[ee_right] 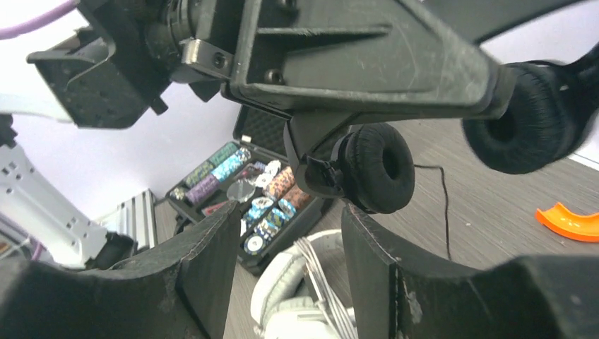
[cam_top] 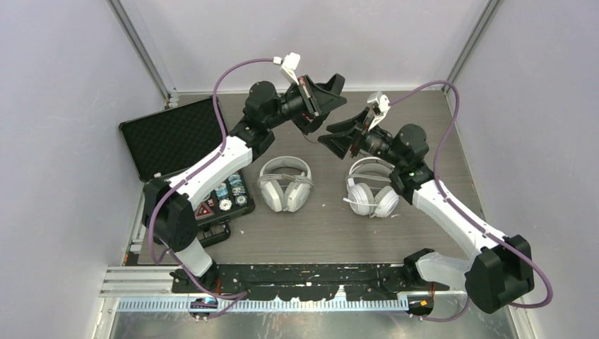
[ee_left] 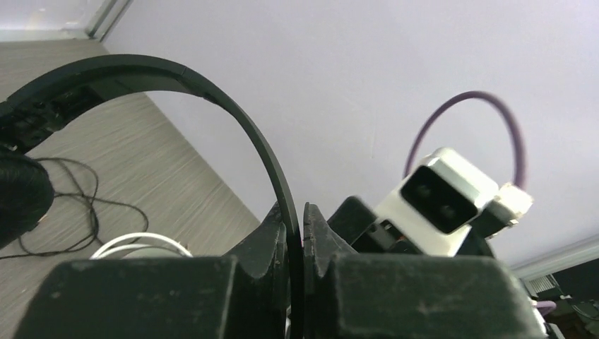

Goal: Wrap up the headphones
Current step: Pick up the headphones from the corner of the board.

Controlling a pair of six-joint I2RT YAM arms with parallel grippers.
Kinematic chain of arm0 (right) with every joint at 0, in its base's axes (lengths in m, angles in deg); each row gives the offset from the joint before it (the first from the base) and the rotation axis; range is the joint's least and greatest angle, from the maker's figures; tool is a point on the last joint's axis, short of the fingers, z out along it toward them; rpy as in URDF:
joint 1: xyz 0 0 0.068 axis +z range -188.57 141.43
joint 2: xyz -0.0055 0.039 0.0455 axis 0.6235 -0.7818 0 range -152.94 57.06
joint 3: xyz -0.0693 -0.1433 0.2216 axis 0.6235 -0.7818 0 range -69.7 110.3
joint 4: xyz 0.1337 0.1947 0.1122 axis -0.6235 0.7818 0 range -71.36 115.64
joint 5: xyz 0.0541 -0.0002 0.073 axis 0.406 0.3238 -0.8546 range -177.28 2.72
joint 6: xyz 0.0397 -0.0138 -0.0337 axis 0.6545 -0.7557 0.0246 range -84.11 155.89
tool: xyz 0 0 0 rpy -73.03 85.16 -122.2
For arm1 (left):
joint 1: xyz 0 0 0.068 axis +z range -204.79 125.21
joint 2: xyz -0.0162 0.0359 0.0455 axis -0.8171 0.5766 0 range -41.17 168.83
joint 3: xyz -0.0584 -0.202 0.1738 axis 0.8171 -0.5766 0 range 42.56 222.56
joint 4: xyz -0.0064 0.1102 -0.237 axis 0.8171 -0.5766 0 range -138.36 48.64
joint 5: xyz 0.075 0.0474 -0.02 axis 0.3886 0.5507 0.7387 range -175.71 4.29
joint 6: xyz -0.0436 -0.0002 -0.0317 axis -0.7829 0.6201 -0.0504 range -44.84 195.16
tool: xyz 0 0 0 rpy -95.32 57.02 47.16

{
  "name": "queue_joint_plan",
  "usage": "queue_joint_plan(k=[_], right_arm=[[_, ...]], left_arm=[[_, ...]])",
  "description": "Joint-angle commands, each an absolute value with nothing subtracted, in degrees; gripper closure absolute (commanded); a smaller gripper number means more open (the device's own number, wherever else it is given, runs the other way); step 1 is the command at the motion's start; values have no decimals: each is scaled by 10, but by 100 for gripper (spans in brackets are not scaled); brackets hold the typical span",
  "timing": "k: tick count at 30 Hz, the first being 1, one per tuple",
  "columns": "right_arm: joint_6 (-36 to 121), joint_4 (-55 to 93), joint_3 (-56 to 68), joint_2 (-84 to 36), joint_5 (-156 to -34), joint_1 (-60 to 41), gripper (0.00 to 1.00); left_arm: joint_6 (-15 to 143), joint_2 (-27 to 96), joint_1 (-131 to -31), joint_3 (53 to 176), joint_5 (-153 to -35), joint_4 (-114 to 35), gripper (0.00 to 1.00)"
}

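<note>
Both arms are stretched out over the middle-back of the dark wood-grain table [cam_top: 325,229], elbows out, wrists angled in toward each other so the two grippers nearly meet nose to nose.

The left gripper [ee_left: 297,222] is clamped right down on the thin black headset [ee_left: 236,116]. The headband is pinched between the fingers and arcs up and away to the left, so the headset hangs in the air above the table. Its thin black cable [ee_left: 88,205] trails down in loose loops on the tabletop. From the right wrist view you can see both round black ear pads [ee_right: 378,176] dangling under the left gripper.

The right gripper [ee_right: 289,240] is partly open with nothing between its fingers, sitting just short of the nearer ear pad.

Below them, on the table, are the pale grey over-ear headset [cam_top: 285,185] and the white over-ear headset [cam_top: 372,194]. They lie side by side but apart, each with its white cable bunched on it. On the left is an open black hard case [cam_top: 173,138] with a foam lid and rows of coloured poker chips [cam_top: 232,194], and the left arm crosses over it. A small orange curved plastic piece [ee_right: 568,222] lies off by itself.

Count: three headsets, two arms, one case, one orange piece.
</note>
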State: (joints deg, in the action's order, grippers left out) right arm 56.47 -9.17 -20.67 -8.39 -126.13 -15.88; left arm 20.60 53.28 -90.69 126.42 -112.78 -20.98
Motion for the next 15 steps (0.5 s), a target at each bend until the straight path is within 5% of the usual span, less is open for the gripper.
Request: queue_joint_plan(k=[1,8,15], right_arm=[[621,-264,-230,-106,-1154,-123,41],[614,-388,-250,-151,-1111,-91,45],[609,-429,-247,-181,-1095,-67,71]], left_arm=[[149,504,-907,1249,-1125,-74,100],[97,513,-907,1239,-1119,-10,100],[85,510,-907,1228,-1108,13,100]])
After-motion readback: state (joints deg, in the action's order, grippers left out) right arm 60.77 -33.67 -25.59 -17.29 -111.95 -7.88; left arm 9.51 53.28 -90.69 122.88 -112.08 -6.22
